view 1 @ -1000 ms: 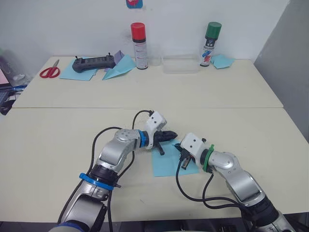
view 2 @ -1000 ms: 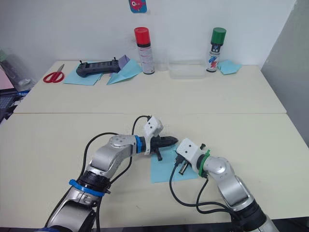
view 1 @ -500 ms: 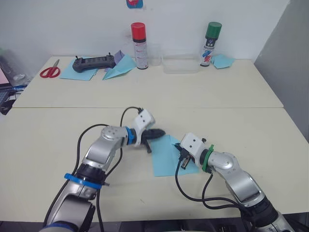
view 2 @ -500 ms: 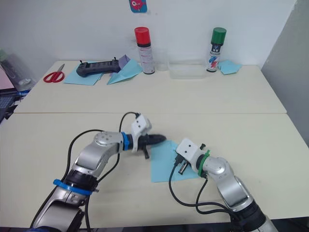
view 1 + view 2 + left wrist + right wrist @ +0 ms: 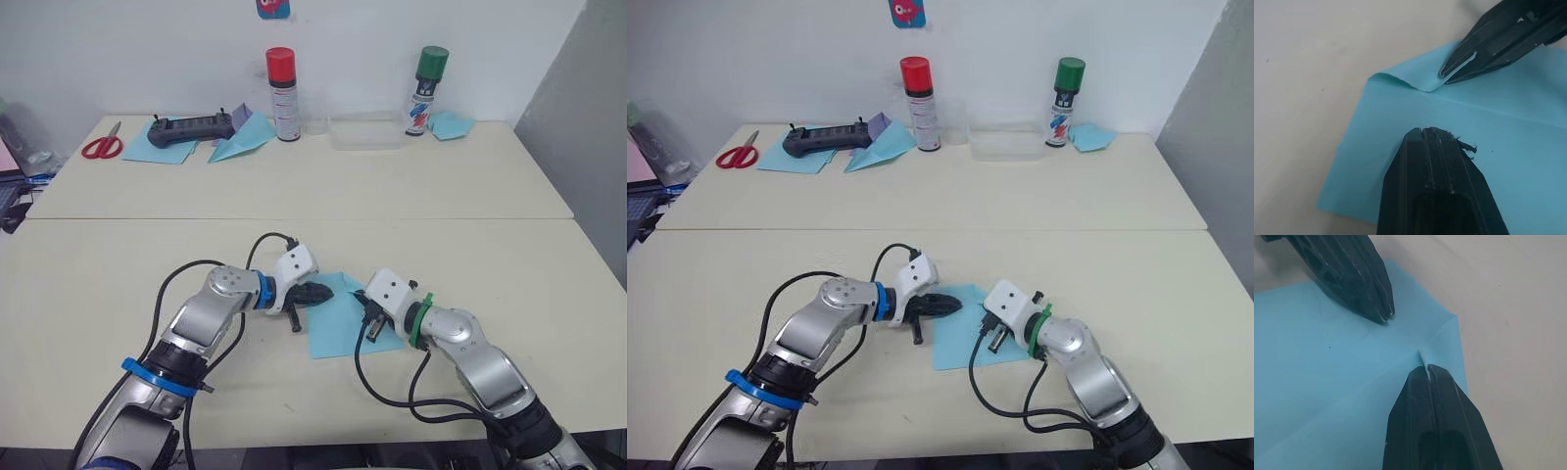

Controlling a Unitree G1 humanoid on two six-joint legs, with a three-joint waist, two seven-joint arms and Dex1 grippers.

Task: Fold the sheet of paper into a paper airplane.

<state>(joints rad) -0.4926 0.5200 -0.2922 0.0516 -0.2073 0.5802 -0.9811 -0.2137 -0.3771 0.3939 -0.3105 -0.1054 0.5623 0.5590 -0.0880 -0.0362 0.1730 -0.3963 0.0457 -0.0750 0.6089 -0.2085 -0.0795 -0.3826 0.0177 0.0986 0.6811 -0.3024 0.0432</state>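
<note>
**Sheet of paper pinned at front of table, one corner lifted**

The table carries all items; a seam runs across it from side to side. The sheet of paper lies near the front edge, mostly flat, between the two arms. Its right portion is hidden in the head views behind the right arm's white wrist housing.

The left end effector has its fingers pressed together, nothing between them, with the tips resting on the sheet's upper left area. In the left wrist view its fingers show shut, and a little debris clings to the tip.

The right end effector is closed on a folded-over corner of the sheet: a sliver of light blue edge shows between its fingertips. How much paper is held cannot be seen.

Along the back of the table, from the robot's left: red scissors, a dark controller on blue paper, a wider paper dart, a red-capped can, a clear container that is hard to outline, a green-capped can, and a small paper lump.
</note>
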